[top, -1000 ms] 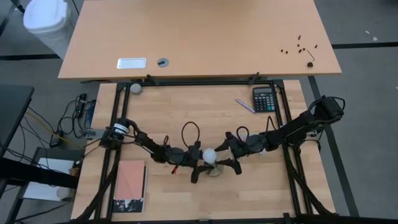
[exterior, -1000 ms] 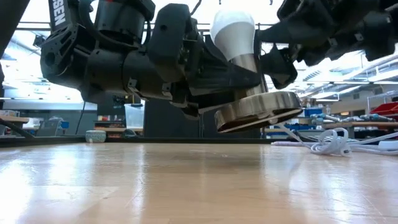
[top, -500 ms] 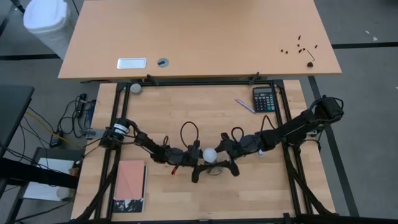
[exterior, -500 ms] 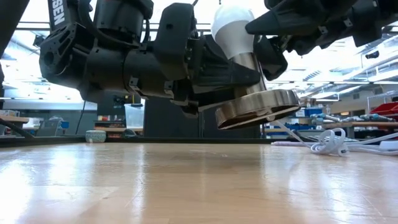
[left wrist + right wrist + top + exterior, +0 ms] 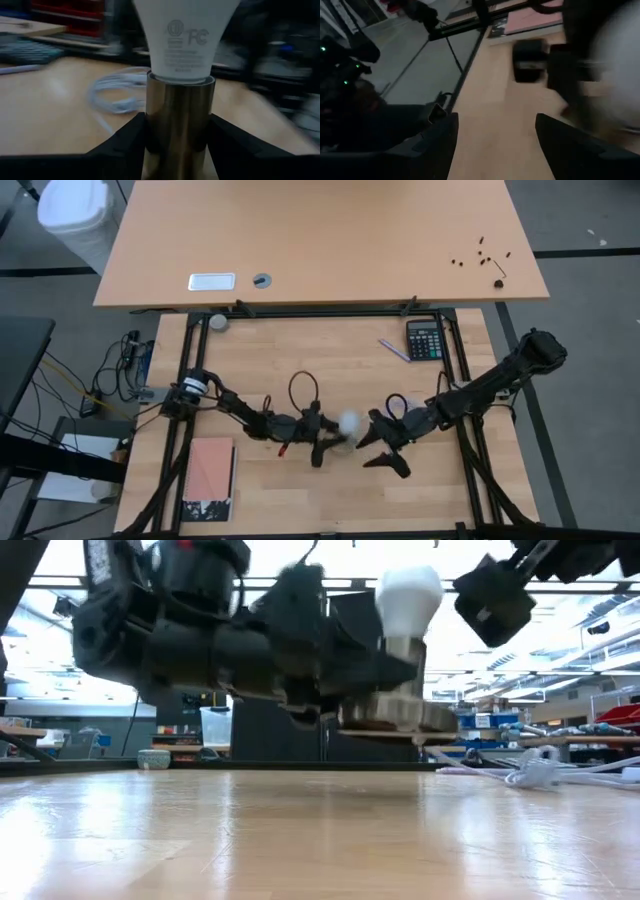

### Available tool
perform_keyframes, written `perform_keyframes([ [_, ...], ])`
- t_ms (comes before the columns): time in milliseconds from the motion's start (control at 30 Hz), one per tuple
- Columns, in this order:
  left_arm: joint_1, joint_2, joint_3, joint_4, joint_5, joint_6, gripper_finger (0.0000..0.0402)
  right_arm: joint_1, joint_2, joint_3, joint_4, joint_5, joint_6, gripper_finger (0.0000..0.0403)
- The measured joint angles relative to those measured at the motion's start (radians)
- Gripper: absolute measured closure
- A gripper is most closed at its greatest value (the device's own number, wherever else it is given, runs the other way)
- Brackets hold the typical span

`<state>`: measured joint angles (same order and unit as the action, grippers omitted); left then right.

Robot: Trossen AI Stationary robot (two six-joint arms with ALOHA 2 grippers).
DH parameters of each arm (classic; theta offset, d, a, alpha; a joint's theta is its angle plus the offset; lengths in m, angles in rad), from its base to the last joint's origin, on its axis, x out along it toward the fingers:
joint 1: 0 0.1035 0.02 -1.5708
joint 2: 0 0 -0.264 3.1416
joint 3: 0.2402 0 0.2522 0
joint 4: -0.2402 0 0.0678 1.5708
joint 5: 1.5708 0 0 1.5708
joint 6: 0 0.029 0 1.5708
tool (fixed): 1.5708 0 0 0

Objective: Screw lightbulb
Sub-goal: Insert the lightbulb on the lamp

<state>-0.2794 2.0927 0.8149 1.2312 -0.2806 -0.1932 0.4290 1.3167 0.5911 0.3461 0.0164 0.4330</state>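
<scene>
A: Where is the lightbulb (image 5: 408, 598) just now?

B: Standing upright in the brass socket (image 5: 180, 125), its white globe on top, lifted off the wooden table (image 5: 330, 370). In the overhead view the bulb shows as a white dot just beside the left gripper (image 5: 322, 442).

A: And what has the left gripper got?

B: The socket. Its two dark fingers (image 5: 131, 142) press on either side of the brass sleeve, so the jaws are closed on it, partly apart because the sleeve fills the gap. My guess is it holds the socket steady so the bulb can be turned without the base spinning.

A: The right gripper (image 5: 385, 452)?

B: Just to the far side of the bulb from the left gripper, apart from it. Its fingers (image 5: 432, 135) are spread with only bare table between them; it holds nothing.

A: Why is it off the bulb?

B: Probably a pause between twists, but that is only a judgement. Whether the bulb is fully seated I cannot tell.

A: Anything else near?

B: A white cord (image 5: 117, 95) trails on the table behind the socket.
</scene>
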Motion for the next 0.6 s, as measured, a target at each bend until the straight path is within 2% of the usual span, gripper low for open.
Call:
perform_keyframes([
  [67,0.005,0.001,-0.001,-0.001,-0.022,0.000,0.0219,-0.001,-0.006,0.000,-0.008,0.022,-0.016,0.0129],
  [200,-0.003,0.001,-0.001,-0.005,0.010,0.001,0.0219,0.013,-0.009,0.000,-0.015,0.040,-0.043,0.0131],
  [367,0.002,0.001,-0.001,0.007,0.028,0.005,0.0219,0.011,-0.003,-0.002,-0.092,0.164,-0.056,0.0133],
  [500,-0.004,0.001,-0.001,0.015,0.085,0.005,0.0219,-0.010,0.017,-0.001,-0.093,0.198,-0.095,0.0133],
  [600,-0.002,0.001,-0.001,0.011,0.087,0.004,0.0219,-0.033,0.023,-0.002,-0.080,0.207,-0.110,0.0135],
])
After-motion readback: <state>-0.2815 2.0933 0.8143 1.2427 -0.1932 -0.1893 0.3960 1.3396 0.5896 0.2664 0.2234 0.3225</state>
